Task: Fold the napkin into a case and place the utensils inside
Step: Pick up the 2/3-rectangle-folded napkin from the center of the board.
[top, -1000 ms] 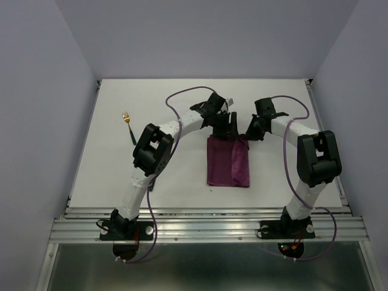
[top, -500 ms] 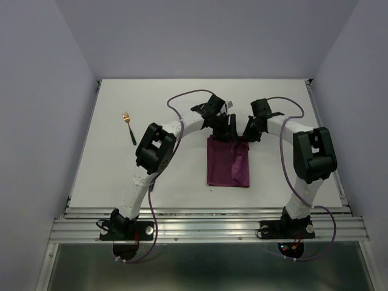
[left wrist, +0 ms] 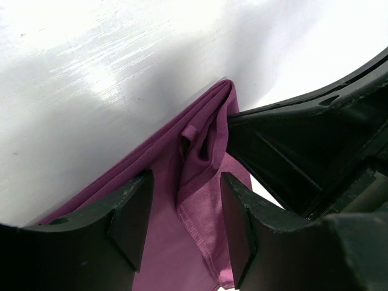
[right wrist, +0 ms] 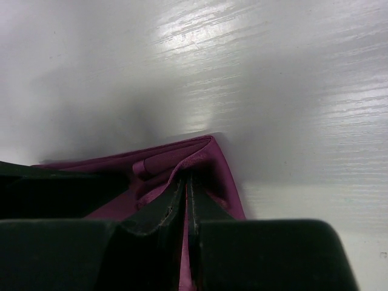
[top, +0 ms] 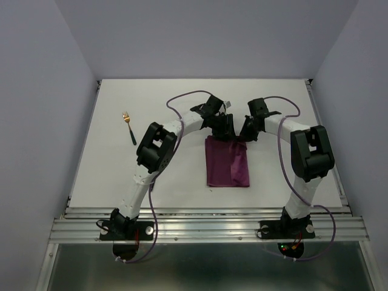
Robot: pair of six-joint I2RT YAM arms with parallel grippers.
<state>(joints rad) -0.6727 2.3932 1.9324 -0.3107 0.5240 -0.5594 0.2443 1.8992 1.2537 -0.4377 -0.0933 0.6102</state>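
Note:
The plum-purple napkin (top: 228,162) lies folded into an upright rectangle at the table's middle. My left gripper (top: 225,131) is at its far edge, open, and its fingers (left wrist: 134,213) straddle a raised ridge of napkin (left wrist: 200,151) without pinching it. My right gripper (top: 245,134) is at the far right corner, shut on a thin layer of the napkin (right wrist: 182,159). In the right wrist view the gripper (right wrist: 187,189) has cloth showing between its pressed pads. A fork (top: 128,126) with a gold head and black handle lies far left, away from both grippers.
Purple cables (top: 182,97) loop over both arms above the napkin. The white table (top: 182,182) is enclosed by pale walls, with an aluminium rail (top: 206,225) along the near edge.
My right gripper has shifted slightly left with the napkin's far right corner. The left gripper's jaws have narrowed a little around the cloth ridge.

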